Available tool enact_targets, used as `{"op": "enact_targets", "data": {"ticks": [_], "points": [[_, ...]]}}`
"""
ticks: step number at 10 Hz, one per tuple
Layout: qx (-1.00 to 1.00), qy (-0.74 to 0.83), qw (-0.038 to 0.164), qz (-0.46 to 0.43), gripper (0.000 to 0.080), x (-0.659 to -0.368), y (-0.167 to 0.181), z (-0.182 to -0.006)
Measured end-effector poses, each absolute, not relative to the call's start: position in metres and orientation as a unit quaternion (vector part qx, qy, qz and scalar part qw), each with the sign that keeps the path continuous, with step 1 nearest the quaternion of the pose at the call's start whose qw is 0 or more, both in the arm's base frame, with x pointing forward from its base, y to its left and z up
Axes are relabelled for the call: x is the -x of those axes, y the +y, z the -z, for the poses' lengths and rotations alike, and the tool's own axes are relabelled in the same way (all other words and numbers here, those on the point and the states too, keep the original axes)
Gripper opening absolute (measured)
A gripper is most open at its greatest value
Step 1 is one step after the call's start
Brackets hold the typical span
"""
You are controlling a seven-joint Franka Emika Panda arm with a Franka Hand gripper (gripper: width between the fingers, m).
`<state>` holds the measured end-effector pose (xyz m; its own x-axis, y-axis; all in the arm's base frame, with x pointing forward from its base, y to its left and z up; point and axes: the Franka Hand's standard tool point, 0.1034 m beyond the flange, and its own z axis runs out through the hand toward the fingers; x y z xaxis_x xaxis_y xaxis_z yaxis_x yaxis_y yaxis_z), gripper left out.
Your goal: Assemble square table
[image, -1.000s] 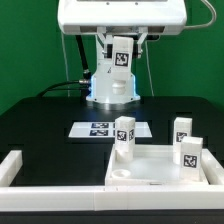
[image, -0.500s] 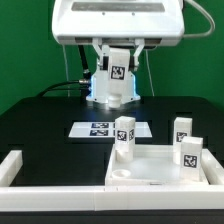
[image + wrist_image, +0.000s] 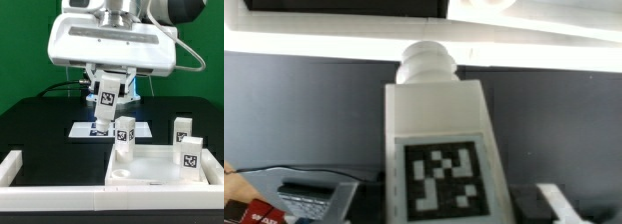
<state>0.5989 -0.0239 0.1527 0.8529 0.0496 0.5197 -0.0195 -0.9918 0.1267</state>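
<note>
My gripper (image 3: 109, 84) is shut on a small white tagged leg (image 3: 107, 95) and holds it tilted in the air, above the marker board and behind the slab. In the wrist view the leg (image 3: 438, 130) fills the middle, tag facing the camera, with the gripper (image 3: 441, 205) closed on its sides. The square table's white slab (image 3: 160, 168) lies underside up at the front right. Three legs stand on it: one at its far-left corner (image 3: 124, 136), two at the exterior view's right (image 3: 181, 128) (image 3: 190, 152). A round socket (image 3: 120, 173) shows at the front left corner.
The marker board (image 3: 92, 129) lies flat behind the slab. A low white rail (image 3: 12, 166) stands at the exterior view's left and another runs along the front edge (image 3: 60, 199). The arm's base (image 3: 110, 100) is behind, with a green backdrop.
The arm has come down and forward with the leg. The leg now hangs lower, tilted, a little toward the exterior view's left. The slab and three standing legs have not moved.
</note>
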Motion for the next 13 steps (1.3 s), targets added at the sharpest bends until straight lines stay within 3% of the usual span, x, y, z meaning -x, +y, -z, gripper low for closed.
{"op": "enact_targets", "data": {"ticks": [2, 7, 8, 9, 11, 12, 13], "points": [[-0.961, 0.013, 0.058, -0.27, 0.029, -0.6, -0.007, -0.146], [-0.962, 0.014, 0.061, -0.267, 0.029, -0.597, -0.016, -0.146], [-0.967, 0.029, 0.054, -0.248, 0.029, -0.589, -0.035, -0.151], [-0.969, 0.01, 0.035, -0.244, 0.029, -0.582, -0.048, -0.154], [-0.969, 0.035, 0.026, -0.242, 0.029, -0.58, -0.066, -0.144], [-0.96, 0.022, 0.04, -0.275, 0.029, -0.583, -0.06, -0.129], [-0.963, 0.012, 0.013, -0.27, 0.029, -0.588, -0.036, -0.109]]}}
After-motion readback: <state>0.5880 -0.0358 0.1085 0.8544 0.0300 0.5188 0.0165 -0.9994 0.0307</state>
